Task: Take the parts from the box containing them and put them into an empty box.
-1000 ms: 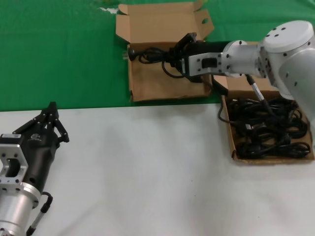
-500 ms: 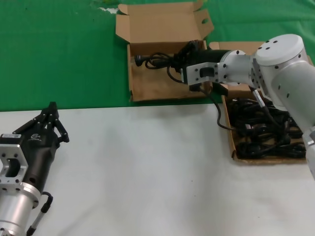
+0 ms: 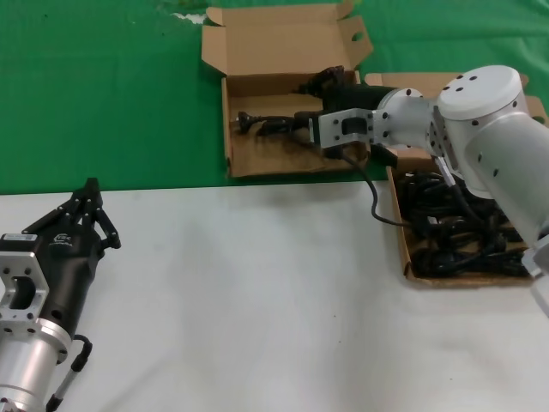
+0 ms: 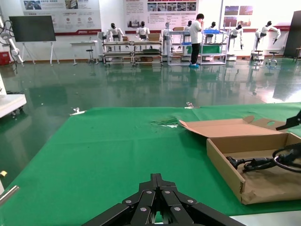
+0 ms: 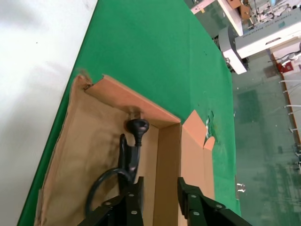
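The surface point(image 3: 257, 292) fills the lower part of the head view in white, with green cloth across the top. On that cloth, upper centre, sits the squarer box point(image 3: 283, 142) with its lid folded back; at centre right the wider box point(image 3: 410, 257) holds a tangle of black cords point(image 3: 467, 227).

The right hand point(image 3: 322, 103) reaches into the squarer box near its far right corner. One cord point(image 3: 266, 125) lies across that box's floor, its plug end pointing toward the left wall, while its tail point(image 3: 377, 202) trails out over the near wall and back to the wider box. In the right wrist view the fingers point(image 5: 131, 207) stand apart with the cord's loop point(image 5: 106, 181) beside one of them; whether they grip it I cannot tell.

The left hand point(image 3: 81, 223) rests at lower left, fingers clenched together, empty.

This looks like the placing step. Next, the right hand likely needs to let go fully, lift clear, and the trailing tail wants drawing inside before returning for another cord.
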You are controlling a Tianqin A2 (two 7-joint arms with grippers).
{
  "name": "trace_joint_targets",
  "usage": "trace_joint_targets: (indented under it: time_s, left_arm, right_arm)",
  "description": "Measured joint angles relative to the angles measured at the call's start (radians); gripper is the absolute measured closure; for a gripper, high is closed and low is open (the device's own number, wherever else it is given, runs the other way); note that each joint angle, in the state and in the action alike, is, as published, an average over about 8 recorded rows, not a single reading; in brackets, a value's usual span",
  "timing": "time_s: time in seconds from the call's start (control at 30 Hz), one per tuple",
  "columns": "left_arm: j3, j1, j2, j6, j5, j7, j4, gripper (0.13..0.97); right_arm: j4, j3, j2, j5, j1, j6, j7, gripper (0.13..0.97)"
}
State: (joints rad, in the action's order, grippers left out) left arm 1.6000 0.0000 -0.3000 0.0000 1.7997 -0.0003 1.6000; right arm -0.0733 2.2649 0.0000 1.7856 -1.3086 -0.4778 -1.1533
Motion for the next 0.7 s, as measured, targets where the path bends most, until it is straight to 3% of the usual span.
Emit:
trace_joint_targets:
  time_s: [0.33, 0.6, 0.7]
  left_arm:
    - [0.000, 0.000, 0.000, 0.000, 0.000, 0.000, 0.000, 0.958]
    - [0.000, 0.000, 0.000, 0.000, 0.000, 0.000, 0.000, 0.958]
    - [0.000, 0.000, 0.000, 0.000, 0.000, 0.000, 0.000, 0.958]
  right_arm:
    - [-0.002, 0.116, 0.000, 0.142, -0.006, 0.009, -0.008, 0.732]
    - [0.040, 0.019, 0.010, 0.113, -0.032, -0.033, -0.060, 0.553]
    - [0.048, -0.024, 0.021, 0.094, -0.040, -0.058, -0.078, 0.553]
